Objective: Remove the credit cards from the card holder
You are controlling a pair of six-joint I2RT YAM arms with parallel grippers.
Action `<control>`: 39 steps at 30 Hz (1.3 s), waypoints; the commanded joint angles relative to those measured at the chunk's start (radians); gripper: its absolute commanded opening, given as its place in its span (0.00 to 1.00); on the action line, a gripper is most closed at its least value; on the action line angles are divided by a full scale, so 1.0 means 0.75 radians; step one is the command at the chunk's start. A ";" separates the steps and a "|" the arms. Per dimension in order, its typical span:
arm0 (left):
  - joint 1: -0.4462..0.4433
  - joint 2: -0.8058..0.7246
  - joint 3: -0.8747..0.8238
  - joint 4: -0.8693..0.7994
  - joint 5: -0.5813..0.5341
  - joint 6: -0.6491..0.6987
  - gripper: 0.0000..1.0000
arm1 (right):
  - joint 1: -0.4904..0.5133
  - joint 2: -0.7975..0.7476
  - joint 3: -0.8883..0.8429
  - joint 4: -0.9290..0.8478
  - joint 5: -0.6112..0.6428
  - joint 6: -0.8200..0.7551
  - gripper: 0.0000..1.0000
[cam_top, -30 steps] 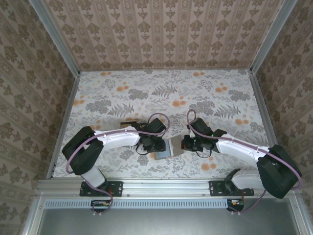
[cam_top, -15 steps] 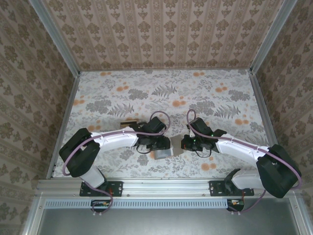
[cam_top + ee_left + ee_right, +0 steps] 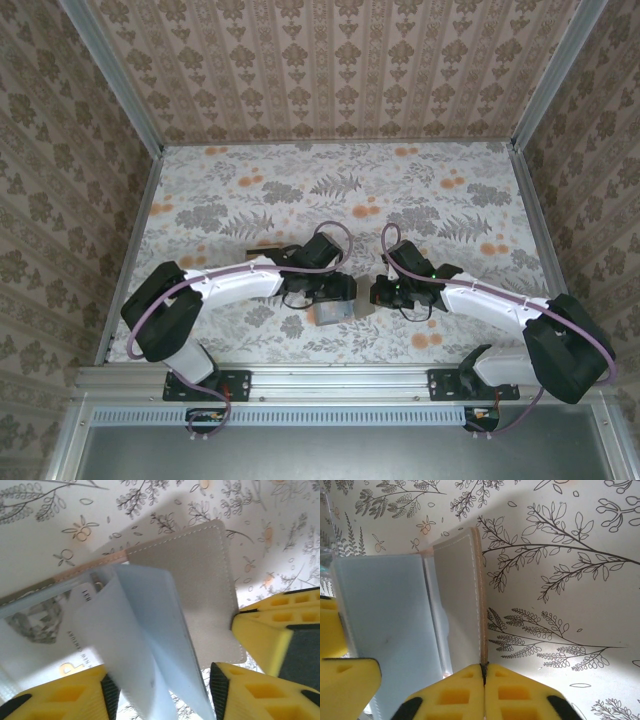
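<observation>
The card holder (image 3: 335,313) sits on the flowered table (image 3: 300,190) near its front edge, between the two arms, opened like a book. The right pincer (image 3: 484,669) is closed tight on the rim of the grey outer panel (image 3: 457,590), pads meeting on its stitched edge. The left pincer (image 3: 162,680) stands about half spread. A blue-grey inner leaf (image 3: 145,630) hangs in the gap between its pads, and I cannot tell whether either pad touches it.

A tan-orange strip (image 3: 90,569) shows along the fold, part of the holder's own stitched cover. A pale printed face (image 3: 82,605) lies under a clear pocket beside it and may be a credit card.

The holder looks light and limp. Its leaves flop at the hinge and would likely bend rather than resist, so it will probably slide or lift with any pull unless the right pincer's clamp anchors it. The cards should be stiff, thin and slick, and light enough to slip from a shallow pinch.

The best hold is likely the exposed short edge of a card, with the pads flat on its two faces. It should be drawn straight out along the pocket, not levered, because twisting could buckle the pocket and jam the card.
</observation>
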 commanded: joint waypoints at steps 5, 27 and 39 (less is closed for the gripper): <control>0.000 0.021 0.047 0.018 0.050 0.050 0.56 | -0.033 0.002 -0.009 -0.034 0.043 0.009 0.17; 0.063 -0.163 -0.184 -0.119 -0.171 -0.110 0.29 | -0.052 -0.006 0.123 -0.069 -0.055 -0.167 0.37; 0.060 -0.104 -0.228 -0.055 -0.169 -0.118 0.23 | -0.022 0.213 0.208 -0.044 -0.203 -0.237 0.30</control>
